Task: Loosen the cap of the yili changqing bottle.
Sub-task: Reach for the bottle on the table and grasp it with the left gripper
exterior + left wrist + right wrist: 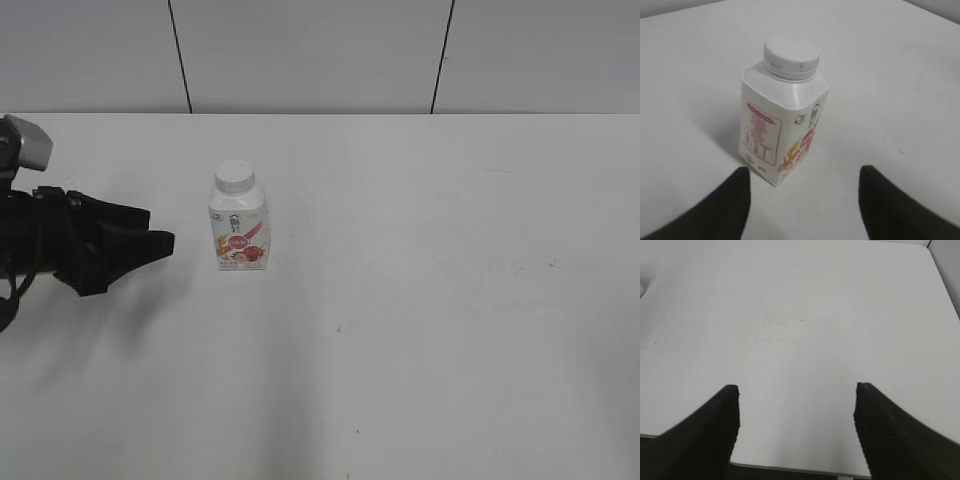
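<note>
Where the white counter (pixel 450 330) runs toward its far left corner, I see the small white squarish plastic bottle with a pink-red fruit label (pixel 239 231) standing upright, nearer the far edge than the near one; its round flat-topped white plastic screw cap (pixel 234 176) sits on the neck; whether it is screwed tight I cannot tell. My black left gripper (pixel 150 238) hangs by the left edge, just beside the bottle and apart from it; in the left wrist view its two fingertips (pixel 725 210) are spread wide with the bottle between and beyond them, their roots cut off by the frame. My right gripper (pixel 796 427) is outside the exterior view; its wrist camera shows dark ribbed fingers (pixel 715 430) parted over bare counter near an edge.
</note>
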